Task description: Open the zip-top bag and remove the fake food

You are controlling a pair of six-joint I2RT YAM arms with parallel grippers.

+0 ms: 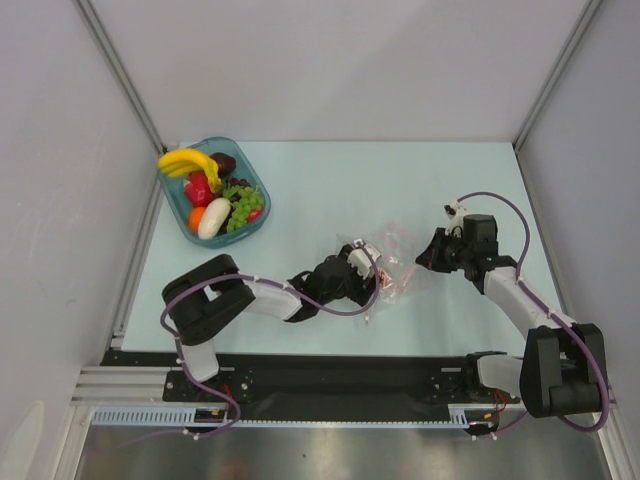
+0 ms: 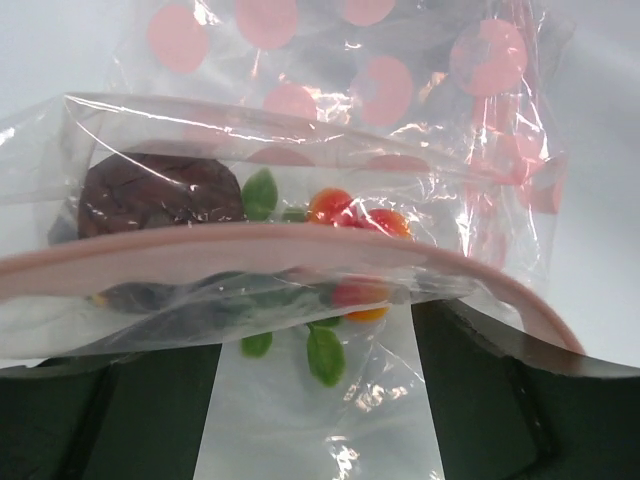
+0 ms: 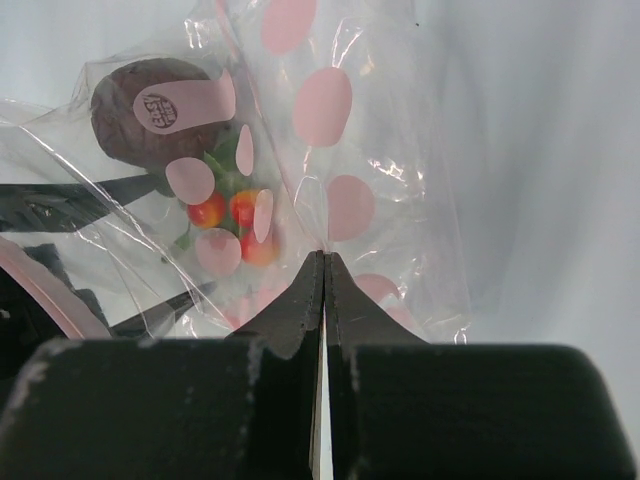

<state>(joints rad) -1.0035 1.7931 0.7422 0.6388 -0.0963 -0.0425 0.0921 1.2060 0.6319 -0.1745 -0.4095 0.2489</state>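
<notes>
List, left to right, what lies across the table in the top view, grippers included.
teal tray → left gripper → zip-top bag → right gripper

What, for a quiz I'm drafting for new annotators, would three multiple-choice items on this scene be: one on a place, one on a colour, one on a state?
1. Where does the teal tray stand on the table?
A) far left corner
B) between the two arms
C) near right edge

2. What colour are the dots on the zip-top bag?
A) blue
B) pink
C) green

3. What is the right gripper doing?
A) standing wide open
B) shut on nothing
C) shut on the bag's plastic

Key:
1 A: the top view shows it at the far left.
2 B: both wrist views show pink spots.
3 C: its fingers meet with clear film pinched between them.
</notes>
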